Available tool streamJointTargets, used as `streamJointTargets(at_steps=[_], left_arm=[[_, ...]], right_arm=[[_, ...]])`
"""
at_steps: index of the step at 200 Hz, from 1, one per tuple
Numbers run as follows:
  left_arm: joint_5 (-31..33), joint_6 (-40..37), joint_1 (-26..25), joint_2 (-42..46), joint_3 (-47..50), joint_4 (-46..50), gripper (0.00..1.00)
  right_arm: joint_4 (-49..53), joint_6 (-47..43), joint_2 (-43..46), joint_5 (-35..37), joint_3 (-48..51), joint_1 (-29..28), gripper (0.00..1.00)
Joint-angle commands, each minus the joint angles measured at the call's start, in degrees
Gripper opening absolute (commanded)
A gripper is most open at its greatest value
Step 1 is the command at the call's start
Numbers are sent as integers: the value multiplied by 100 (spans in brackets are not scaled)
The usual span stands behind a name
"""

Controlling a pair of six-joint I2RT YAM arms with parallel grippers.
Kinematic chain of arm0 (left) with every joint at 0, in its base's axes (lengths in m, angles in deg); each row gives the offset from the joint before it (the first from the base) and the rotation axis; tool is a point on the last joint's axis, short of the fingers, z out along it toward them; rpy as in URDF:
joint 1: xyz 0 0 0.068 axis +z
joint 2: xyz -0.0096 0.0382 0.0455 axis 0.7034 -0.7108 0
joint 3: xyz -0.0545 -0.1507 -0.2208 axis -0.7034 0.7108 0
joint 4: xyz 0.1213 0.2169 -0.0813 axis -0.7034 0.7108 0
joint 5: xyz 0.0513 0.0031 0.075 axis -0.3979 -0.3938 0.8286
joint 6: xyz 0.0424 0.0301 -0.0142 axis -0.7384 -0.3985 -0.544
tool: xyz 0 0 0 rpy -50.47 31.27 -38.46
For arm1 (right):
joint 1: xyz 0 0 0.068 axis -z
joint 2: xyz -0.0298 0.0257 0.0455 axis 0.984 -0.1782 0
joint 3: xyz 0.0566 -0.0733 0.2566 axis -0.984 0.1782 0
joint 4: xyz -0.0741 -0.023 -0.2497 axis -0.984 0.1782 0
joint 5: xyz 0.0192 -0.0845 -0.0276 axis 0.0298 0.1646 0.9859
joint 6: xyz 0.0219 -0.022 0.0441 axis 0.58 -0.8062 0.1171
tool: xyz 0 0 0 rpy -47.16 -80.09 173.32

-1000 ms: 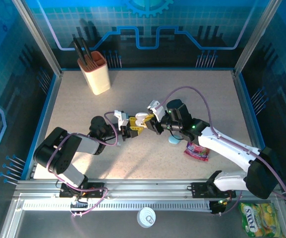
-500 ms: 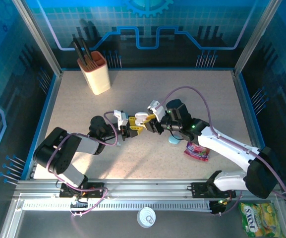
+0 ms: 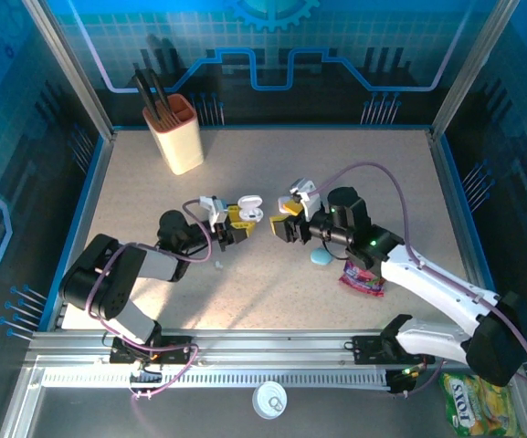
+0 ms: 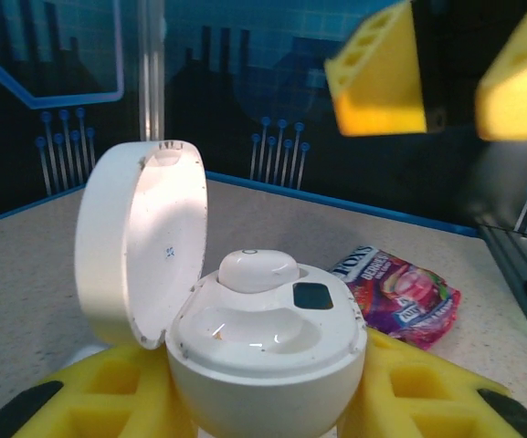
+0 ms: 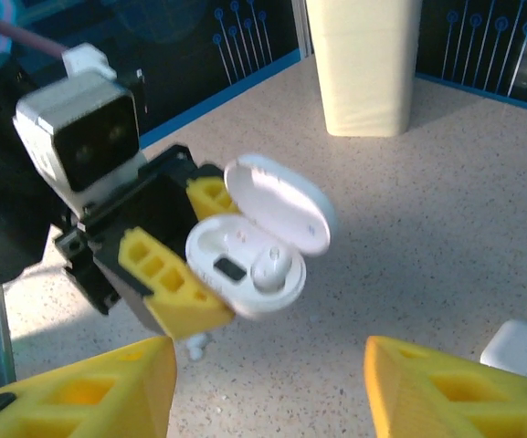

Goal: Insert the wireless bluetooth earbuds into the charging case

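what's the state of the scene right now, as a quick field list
left gripper: shut on charging case, lid open
seated earbud: one, in a slot of the case
other slot: empty
right gripper: open, empty, facing the case with a gap between
loose earbud: on table beside left gripper

a white charging case [image 5: 245, 294] is clamped between the yellow jaws of the left gripper [image 5: 201, 245], with its lid tipped up. one earbud [image 5: 272, 265] is seated in the well nearer the lid's free side. a small white bud [image 5: 197, 345] is seen on the tabletop [image 5: 427, 228] just beneath. the right gripper [image 5: 268, 401] is held nearby, its jaws spread with nothing between them. a cream holder [image 5: 363, 64] is seen behind.
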Motion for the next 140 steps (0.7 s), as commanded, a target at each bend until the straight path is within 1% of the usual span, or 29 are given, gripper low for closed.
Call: streamJointTargets(at_steps=[1, 30, 56, 68, 77, 86, 102, 120, 140], left_arm=[[129, -134, 251, -20, -102, -175, 37], [221, 21, 644, -39, -241, -175, 36], [143, 161, 943, -91, -397, -169, 36], [151, 212, 1085, -102, -449, -170, 36], [177, 266, 1196, -100, -499, -175, 36], [199, 304, 1297, -100, -562, -175, 36], [239, 429, 1475, -146, -699, -175, 36], [263, 514, 1634, -203, -859, -175, 36], [291, 562, 1776, -244, -997, -175, 36]], right_arm=[[-198, 421, -127, 153, 214, -73, 59], [-290, 420, -523, 497, 267, -645, 62], [-290, 394, -1258, 797, -24, -1176, 63], [-339, 394, -1634, 1166, -231, -1495, 63], [-300, 411, -1957, 1571, -375, -1742, 63], [-128, 531, -2304, 1957, -768, -1940, 63], [169, 797, -2881, 2345, -1243, -2178, 63], [460, 1070, -3466, 2663, -1776, -2407, 63], [1055, 1298, -4135, 3056, -2515, -2630, 63]])
